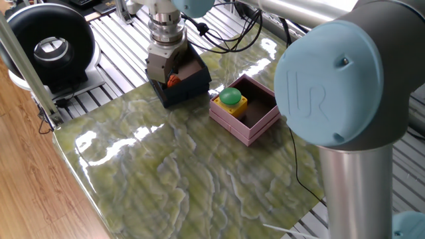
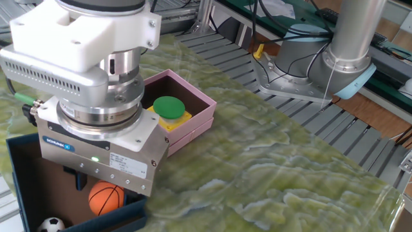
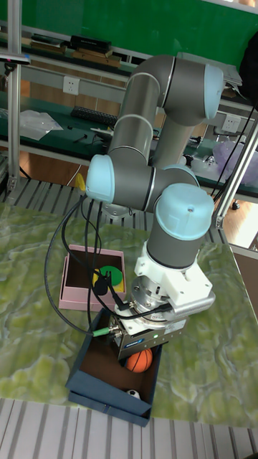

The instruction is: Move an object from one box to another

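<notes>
The navy box (image 2: pixel 19 173) is seen at left, holding a mini basketball (image 2: pixel 105 198) and a small soccer ball (image 2: pixel 49 225). The gripper (image 2: pixel 80 182), labelled SCHUNK, is positioned directly above the basketball; jaw state cannot be determined. To the right, the pink box (image 2: pixel 201 109) contains a green-topped yellow block (image 2: pixel 169 108).

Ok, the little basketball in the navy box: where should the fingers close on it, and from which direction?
Probably straight down from above, closing across the widest part of the basketball. It is round, so any opposite sides serve, but the navy box has walls all round and only the top is open. The gripper hangs just over it; a smaller soccer ball lies close beside, so keep the fingers clear.
</notes>
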Controlling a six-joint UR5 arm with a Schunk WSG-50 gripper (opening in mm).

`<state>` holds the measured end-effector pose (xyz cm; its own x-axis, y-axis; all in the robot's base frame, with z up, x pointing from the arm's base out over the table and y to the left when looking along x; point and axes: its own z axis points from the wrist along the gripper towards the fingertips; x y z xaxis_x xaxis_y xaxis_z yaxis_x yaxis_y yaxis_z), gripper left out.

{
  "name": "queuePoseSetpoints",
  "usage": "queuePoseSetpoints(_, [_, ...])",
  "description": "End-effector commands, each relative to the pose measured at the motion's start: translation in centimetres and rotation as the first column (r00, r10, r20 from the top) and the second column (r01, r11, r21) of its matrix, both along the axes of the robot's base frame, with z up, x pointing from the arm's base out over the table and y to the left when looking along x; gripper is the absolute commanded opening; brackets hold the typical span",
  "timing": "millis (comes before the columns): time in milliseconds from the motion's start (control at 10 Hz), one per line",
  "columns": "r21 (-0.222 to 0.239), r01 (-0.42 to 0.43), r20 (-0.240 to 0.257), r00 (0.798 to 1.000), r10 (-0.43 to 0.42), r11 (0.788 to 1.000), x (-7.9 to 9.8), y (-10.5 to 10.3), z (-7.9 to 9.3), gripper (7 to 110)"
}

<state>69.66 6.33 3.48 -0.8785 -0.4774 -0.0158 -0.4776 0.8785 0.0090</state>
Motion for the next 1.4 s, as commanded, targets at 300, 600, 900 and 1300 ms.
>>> queuePoseSetpoints(300, [-0.003,0.011,0.004,1.000,-0.011,1.000,0.06,-0.21,-0.50,44])
queuePoseSetpoints(600, [-0.030,0.058,-0.002,0.998,-0.058,0.998,-0.28,-0.23,-0.26,44])
queuePoseSetpoints(900, [-0.037,0.078,-0.009,0.997,-0.079,0.996,-0.51,-0.09,-0.18,22])
queuePoseSetpoints(1300, [-0.020,0.069,-0.002,0.998,-0.069,0.997,-0.25,0.25,0.12,7])
